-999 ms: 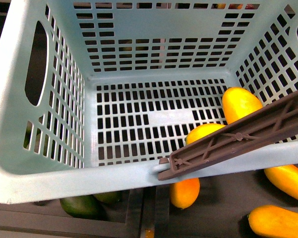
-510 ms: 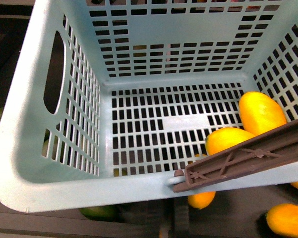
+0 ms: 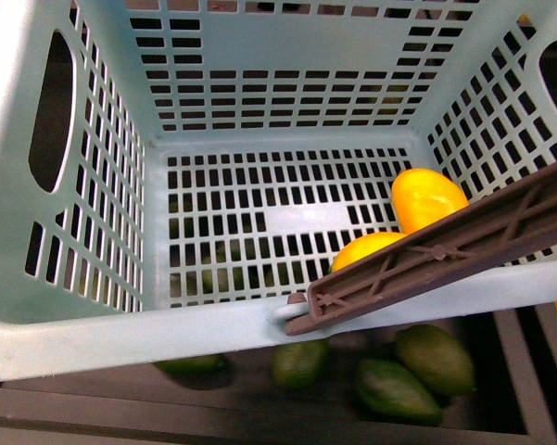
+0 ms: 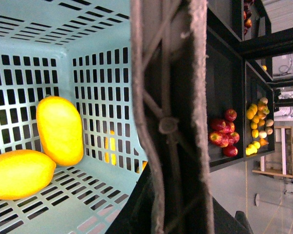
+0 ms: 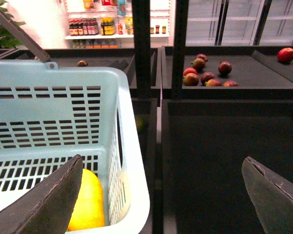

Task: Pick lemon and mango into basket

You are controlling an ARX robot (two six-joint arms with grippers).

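Note:
The teal basket (image 3: 83,334) fills the front view, its brown handle (image 3: 436,248) slanting across the near right corner. Two yellow-orange fruits lie together on its floor by the right wall. The smooth longer one is the mango (image 3: 426,197) (image 4: 58,129). The one with a tapered tip, partly under the handle, looks like the lemon (image 3: 366,248) (image 4: 19,173). My left gripper (image 4: 170,212) is shut on the basket's handle (image 4: 168,97). My right gripper (image 5: 161,204) hangs open and empty just outside the basket's wall (image 5: 131,165), with the mango (image 5: 87,200) visible inside.
Dark green oval fruits (image 3: 433,357) (image 3: 301,362) lie in a black bin under the basket. Red apples (image 5: 205,73) (image 4: 224,136) and small yellow fruits (image 4: 257,124) sit on dark shelves beyond. A dark shelf bin (image 5: 224,156) lies below the right gripper.
The basket has shifted left in the front view with both fruits still inside. Most of the yellow fruits beneath it have gone from view, and green ones now show there.

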